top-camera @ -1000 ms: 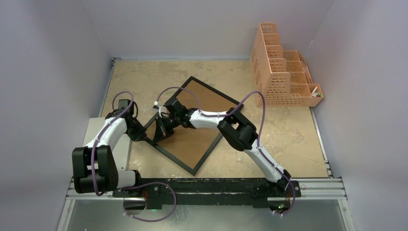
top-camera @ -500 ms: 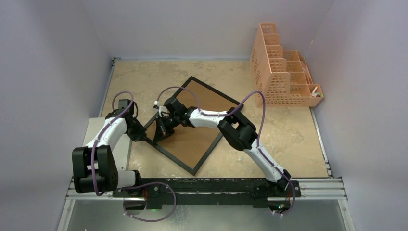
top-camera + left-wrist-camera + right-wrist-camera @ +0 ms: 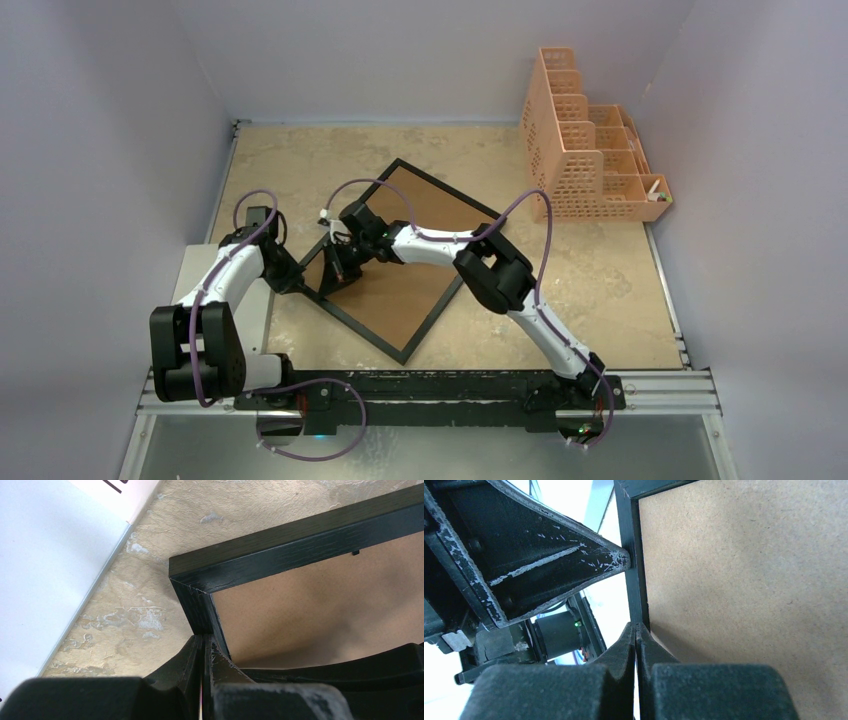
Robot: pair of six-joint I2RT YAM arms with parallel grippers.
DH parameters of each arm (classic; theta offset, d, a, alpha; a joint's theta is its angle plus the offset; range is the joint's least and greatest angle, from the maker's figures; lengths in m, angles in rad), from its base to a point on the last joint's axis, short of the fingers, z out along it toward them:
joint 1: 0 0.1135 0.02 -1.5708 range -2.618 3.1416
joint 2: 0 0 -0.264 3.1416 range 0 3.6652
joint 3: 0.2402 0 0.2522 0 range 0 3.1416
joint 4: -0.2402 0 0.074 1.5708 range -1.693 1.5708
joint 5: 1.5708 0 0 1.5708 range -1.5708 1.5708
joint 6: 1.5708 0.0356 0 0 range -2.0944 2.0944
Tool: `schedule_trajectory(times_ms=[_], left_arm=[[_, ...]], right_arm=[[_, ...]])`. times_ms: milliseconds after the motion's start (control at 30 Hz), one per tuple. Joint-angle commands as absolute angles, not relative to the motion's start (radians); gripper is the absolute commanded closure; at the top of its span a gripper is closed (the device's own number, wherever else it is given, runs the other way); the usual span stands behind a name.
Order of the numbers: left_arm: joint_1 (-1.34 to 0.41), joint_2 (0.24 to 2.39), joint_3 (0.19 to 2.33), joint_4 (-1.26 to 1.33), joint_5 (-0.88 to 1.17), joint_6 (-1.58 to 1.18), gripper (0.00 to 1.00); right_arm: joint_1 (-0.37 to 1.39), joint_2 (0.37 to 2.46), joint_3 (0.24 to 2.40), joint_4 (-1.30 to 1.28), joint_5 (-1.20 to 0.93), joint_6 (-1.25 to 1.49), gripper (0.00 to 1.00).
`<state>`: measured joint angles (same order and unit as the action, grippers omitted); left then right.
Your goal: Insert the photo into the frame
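The black frame (image 3: 447,187) lies back up as a diamond on the table, its brown board (image 3: 400,290) showing. The photo is not in view. My left gripper (image 3: 293,280) is shut, its tips (image 3: 202,639) against the frame's rail (image 3: 300,535) just below the left corner. My right gripper (image 3: 338,270) is shut too, its tips (image 3: 636,627) on the same corner's rail (image 3: 634,580), beside the board (image 3: 749,580). One left finger (image 3: 574,565) touches that rail from outside. The left gripper seems to pinch the rail; I cannot tell whether the right gripper pinches anything.
A peach mesh organizer (image 3: 590,150) stands at the back right. A white platform (image 3: 40,555) borders the table on the left, close to the frame's corner. Walls enclose the table on three sides.
The right gripper has shifted very slightly to the left at the frame's corner. The left arm and the frame have not visibly moved.
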<state>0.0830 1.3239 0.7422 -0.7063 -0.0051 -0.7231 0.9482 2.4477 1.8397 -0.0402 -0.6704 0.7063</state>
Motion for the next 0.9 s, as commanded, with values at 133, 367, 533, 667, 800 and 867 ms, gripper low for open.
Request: schedule_trajectory(times_ms=[133, 367, 533, 667, 800, 867], left_arm=[[0.084, 1.358, 0.719, -0.722, -0.035, -0.735, 1.0], [0.084, 1.36, 0.719, -0.723, -0.04, -0.736, 1.0], [0.084, 1.361, 0.719, -0.724, -0.041, -0.737, 1.0], [0.084, 1.361, 0.72, -0.722, -0.039, -0.736, 1.0], [0.084, 1.357, 0.718, -0.703, -0.006, -0.725, 1.0], [0.084, 1.35, 0.712, -0.673, 0.062, -0.713, 1.0]], right_arm=[[0.892, 2.542, 1.737, -0.245, -0.248, 0.517, 1.0], [0.883, 2.528, 1.709, -0.217, -0.246, 0.465, 1.0], [0.868, 2.526, 1.709, -0.216, -0.276, 0.422, 1.0], [0.868, 2.515, 1.708, -0.206, -0.267, 0.394, 1.0], [0.868, 2.444, 1.685, -0.168, -0.278, 0.401, 1.0], [0.867, 2.38, 1.667, -0.159, -0.302, 0.405, 1.0]])
